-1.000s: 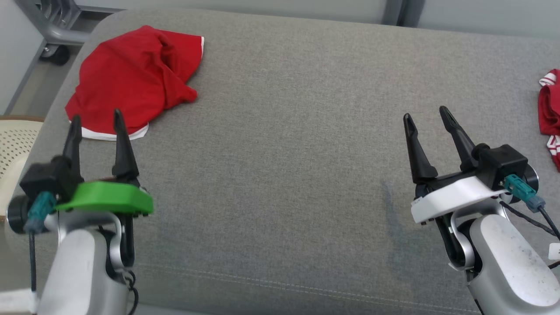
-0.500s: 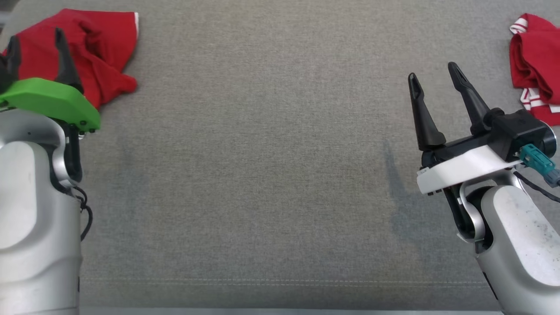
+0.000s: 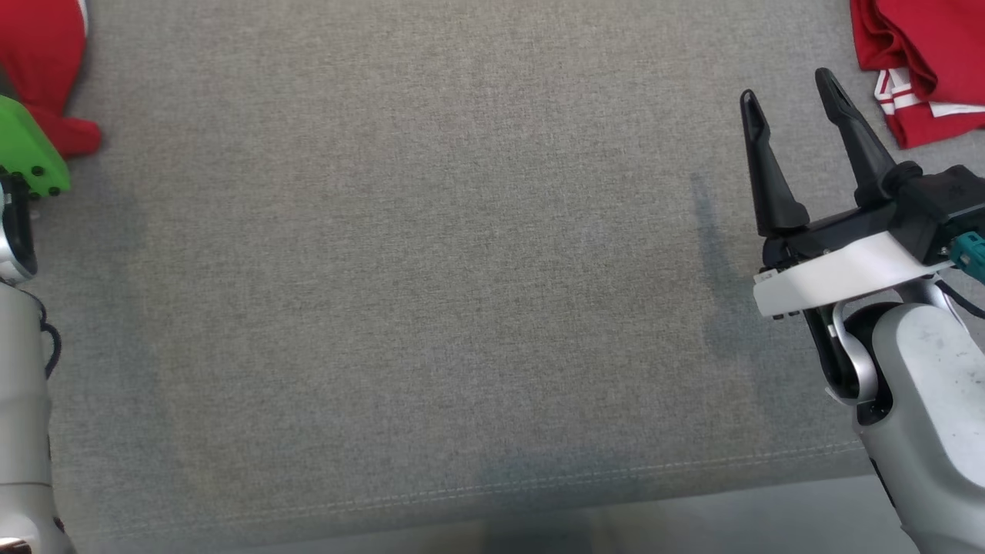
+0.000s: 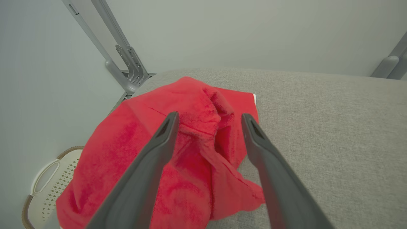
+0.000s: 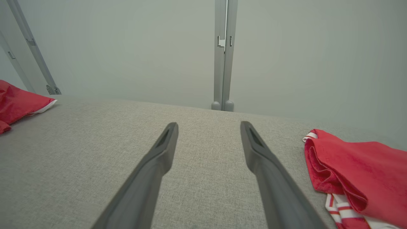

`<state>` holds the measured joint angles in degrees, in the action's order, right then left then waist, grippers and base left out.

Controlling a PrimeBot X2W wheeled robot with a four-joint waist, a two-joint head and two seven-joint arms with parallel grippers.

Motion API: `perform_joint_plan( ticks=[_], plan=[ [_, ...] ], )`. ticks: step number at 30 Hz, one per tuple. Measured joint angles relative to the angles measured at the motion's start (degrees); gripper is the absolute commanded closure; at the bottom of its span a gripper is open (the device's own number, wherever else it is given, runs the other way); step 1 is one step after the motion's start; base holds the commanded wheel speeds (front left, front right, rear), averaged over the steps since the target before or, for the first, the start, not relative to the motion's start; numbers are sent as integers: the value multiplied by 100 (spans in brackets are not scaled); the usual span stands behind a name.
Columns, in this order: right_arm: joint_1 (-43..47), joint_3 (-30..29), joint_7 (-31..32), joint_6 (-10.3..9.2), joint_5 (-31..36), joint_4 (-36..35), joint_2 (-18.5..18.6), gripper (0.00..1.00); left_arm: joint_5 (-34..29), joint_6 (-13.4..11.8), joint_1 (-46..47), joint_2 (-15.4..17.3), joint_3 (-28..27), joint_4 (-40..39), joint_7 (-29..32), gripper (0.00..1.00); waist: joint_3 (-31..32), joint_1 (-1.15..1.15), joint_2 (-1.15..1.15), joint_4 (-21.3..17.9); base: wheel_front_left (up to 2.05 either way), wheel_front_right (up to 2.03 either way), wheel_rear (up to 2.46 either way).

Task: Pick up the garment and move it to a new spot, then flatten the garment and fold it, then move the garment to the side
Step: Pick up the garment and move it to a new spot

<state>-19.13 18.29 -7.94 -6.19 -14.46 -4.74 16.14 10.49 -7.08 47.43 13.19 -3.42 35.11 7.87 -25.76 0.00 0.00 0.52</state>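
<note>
Above the red garment (image 4: pixel 111 143) at the cushion's (image 4: pixel 318 127) left end, your left gripper (image 4: pixel 210 117) has just moved in, fingers (image 4: pixel 152 152) spread wide, empty; your right gripper (image 3: pixel 787 86) waits likewise. Pickup comes next.

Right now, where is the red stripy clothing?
The red stripy garment lies at the head view's top right, on the grey cushion, just beyond the open right gripper.

Left gripper (image 4: pixel 210 118) and right gripper (image 3: pixel 786 86): jaws spread wide, nothing between the 2 fingers of either.
</note>
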Motion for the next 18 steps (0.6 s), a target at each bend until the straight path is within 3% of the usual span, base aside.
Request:
perform_joint_plan(
  ticks=[7, 16, 17, 18],
  plan=[
    [-39, -123, -2, -1, 40, -76, 69, 0, -699, 0, 430, 208, -573, 549, 14, 0, -359, 0, 0, -182, 0, 0, 0],
    [-40, -115, -13, -1, 38, -70, 46, 0, -954, 0, 619, -20, -781, 982, -97, 0, -525, 0, 0, -221, 0, 0, 0],
    [-41, -115, -24, -1, 38, -67, 46, 0, -981, 0, 653, -24, -786, 1022, -114, 14, -528, 0, 0, -219, 0, 0, 0],
    [-41, -121, -58, -1, 38, -56, 46, 0, -995, 0, 693, -40, -789, 1061, -168, 55, -527, 0, 0, -216, 0, 0, 0]
  ],
)
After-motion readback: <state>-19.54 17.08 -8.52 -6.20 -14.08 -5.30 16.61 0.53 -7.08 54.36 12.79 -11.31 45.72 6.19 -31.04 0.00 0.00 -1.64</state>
